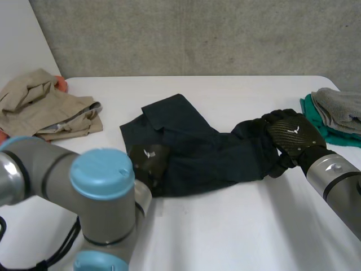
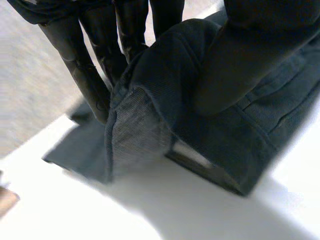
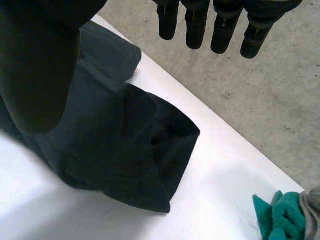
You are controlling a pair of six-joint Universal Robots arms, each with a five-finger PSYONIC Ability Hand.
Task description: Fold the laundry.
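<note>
A dark navy garment [image 1: 208, 152] lies crumpled across the middle of the white table [image 1: 225, 226]. My left hand [image 1: 148, 161] is at its near left edge. In the left wrist view the fingers [image 2: 85, 75] and thumb [image 2: 235, 65] pinch a lifted fold of the garment [image 2: 145, 130], with a hemmed edge turned up. My right hand [image 1: 293, 135] lies on the garment's right end. In the right wrist view its fingers [image 3: 200, 30] are straight and spread above the cloth [image 3: 120, 150], gripping nothing.
A beige garment [image 1: 45, 104] lies bunched at the table's far left. A teal cloth [image 1: 324, 127] with a grey one [image 1: 338, 107] on top sits at the right edge, close to my right hand; the teal cloth [image 3: 280, 217] also appears beyond the dark garment.
</note>
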